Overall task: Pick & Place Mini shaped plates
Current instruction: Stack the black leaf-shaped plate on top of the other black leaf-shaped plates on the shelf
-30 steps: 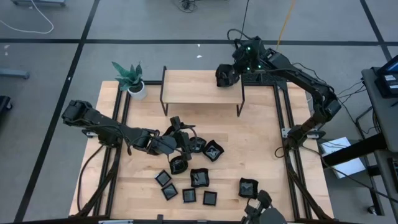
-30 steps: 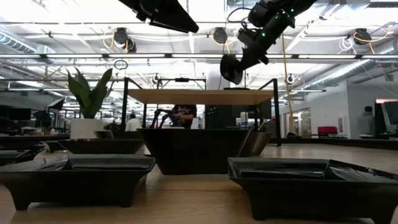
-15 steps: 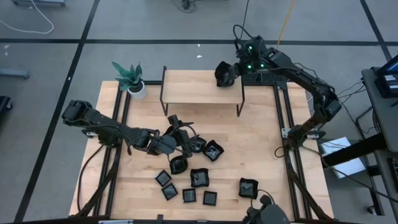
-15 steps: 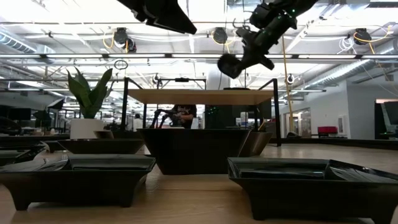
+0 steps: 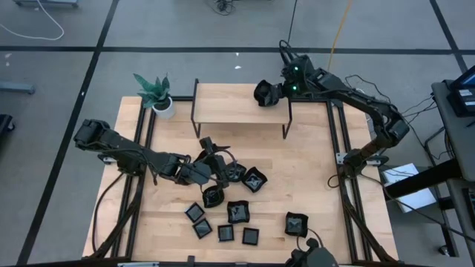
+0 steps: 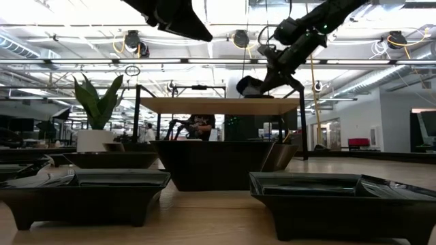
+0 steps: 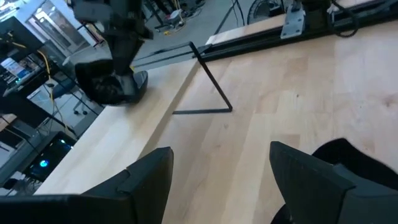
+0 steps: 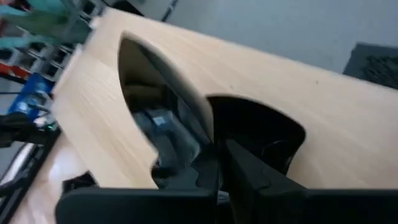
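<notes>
Several mini shaped plates, small glossy black dishes, lie flat on the wooden table around (image 5: pixel 237 211); others show close up in the low view (image 6: pixel 88 194). My right gripper (image 5: pixel 273 90) is at the right end of the raised wooden shelf (image 5: pixel 237 104), shut on one plate (image 5: pixel 262 93). My left gripper (image 5: pixel 219 167) hovers open among the plates at the table's middle, its fingers (image 7: pixel 149 180) wide apart with bare table between them and one plate (image 7: pixel 351 162) just beside them. My right gripper pinches the plate's rim (image 8: pixel 186 165) between its two fingers. The fingers slant down from the table's right side. The plate (image 7: pixel 112 90) hangs tilted, very low over the shelf top; I cannot tell whether its lower edge touches the wood.
A potted green plant (image 5: pixel 156 93) stands at the far left corner beside the shelf. The shelf's thin black legs (image 7: pixel 214 93) stand on the table. Black rails (image 5: pixel 338 148) run along both table sides. Bare wood lies right of the plates.
My right gripper has come down toward the shelf top with its plate and rolled about its own line, so the plate has turned from hanging steeply to lying flatter, just above the wood. It stays at the shelf's right end.
</notes>
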